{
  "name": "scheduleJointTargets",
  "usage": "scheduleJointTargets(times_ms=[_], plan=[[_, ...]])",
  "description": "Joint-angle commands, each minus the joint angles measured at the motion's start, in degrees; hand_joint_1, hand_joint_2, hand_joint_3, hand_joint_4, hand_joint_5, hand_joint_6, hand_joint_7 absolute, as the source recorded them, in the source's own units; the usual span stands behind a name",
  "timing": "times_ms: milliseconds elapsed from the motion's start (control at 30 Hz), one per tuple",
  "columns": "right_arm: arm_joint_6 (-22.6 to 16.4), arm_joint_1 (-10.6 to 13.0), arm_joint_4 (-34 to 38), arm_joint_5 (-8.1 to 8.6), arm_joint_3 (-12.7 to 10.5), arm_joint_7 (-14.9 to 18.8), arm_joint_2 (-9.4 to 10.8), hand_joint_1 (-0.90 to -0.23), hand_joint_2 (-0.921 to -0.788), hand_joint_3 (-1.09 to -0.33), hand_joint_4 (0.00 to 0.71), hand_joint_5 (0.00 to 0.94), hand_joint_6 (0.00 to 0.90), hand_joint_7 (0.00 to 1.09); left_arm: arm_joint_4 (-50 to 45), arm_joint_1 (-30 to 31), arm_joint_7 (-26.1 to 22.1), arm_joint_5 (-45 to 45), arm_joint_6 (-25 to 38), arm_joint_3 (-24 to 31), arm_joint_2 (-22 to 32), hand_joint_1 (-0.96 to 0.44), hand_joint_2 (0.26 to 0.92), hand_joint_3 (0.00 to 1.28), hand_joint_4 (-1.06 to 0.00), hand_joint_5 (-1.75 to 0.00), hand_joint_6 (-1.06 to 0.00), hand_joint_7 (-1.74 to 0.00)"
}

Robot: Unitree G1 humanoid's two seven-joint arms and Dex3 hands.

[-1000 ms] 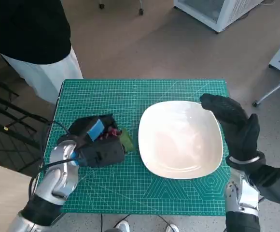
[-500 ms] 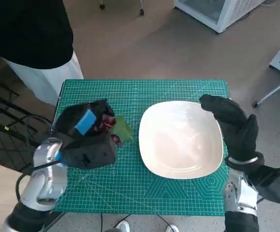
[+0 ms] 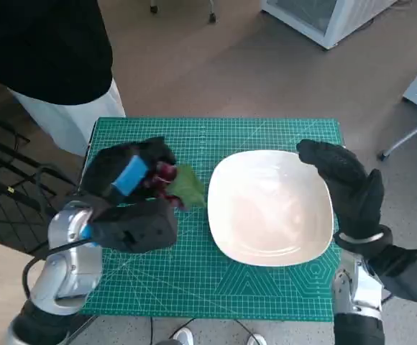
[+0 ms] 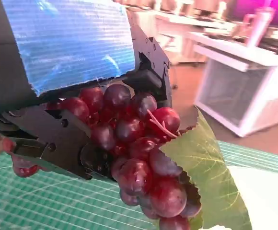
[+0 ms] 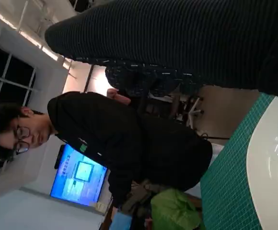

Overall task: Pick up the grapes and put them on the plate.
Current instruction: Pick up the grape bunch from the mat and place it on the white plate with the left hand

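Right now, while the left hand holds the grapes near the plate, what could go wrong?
1. The left hand grips the grapes only from one side; the lower bunch hangs free, so it may slip or shed berries onto the green mat.
2. The right hand hovers beside the plate and might nudge it if it lowers.

The left hand point(image 3: 131, 188) holds the grapes point(image 3: 167, 178) above the green mat point(image 3: 194, 280), a green leaf point(image 3: 188, 185) poking out beyond its fingers toward the white plate point(image 3: 269, 207). The right hand point(image 3: 345, 183) hovers beside the plate's right edge, well apart from the left. A person point(image 3: 47, 54) stands beyond the left hand.
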Motion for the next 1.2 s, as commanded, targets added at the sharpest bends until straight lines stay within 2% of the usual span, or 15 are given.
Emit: scheduleJointTargets(times_ms=[33,300,700,1200], plan=[[0.4,0.5,0.3,-0.13,0.2,-0.3,0.3,-0.512,-0.921,-0.645,0.361,0.001,0.267,0.0,0.7,-5.1,-1.8,1.4,-0.6,-3.3,-2.3,0.0,0.92,0.04,-0.74,-1.14,-0.64,-1.12],[0.4,1.1,-0.1,0.66,-0.4,0.3,-0.2,-0.517,-0.921,-0.642,0.36,0.001,0.266,0.0,7.8,-12.4,-3.5,2.2,-2.7,-8.9,-6.7,0.0,0.92,0.03,-0.75,-1.15,-0.65,-1.08],[0.8,2.4,-2.0,1.57,-1.6,0.0,-0.9,-0.519,-0.921,-0.634,0.364,0.002,0.273,0.0,25.3,-22.7,-2.0,2.6,-8.5,-15.3,-14.7,0.0,0.917,0.04,-0.72,-1.24,-0.69,-1.0],[-0.1,3.2,-2.9,1.23,-2.4,-1.5,-0.5,-0.519,-0.921,-0.626,0.365,0.001,0.277,0.01,41.9,-30.3,0.4,1.8,-14.0,-18.2,-22.0,0.0,0.92,0.12,-0.59,-1.42,-0.63,-1.02]])
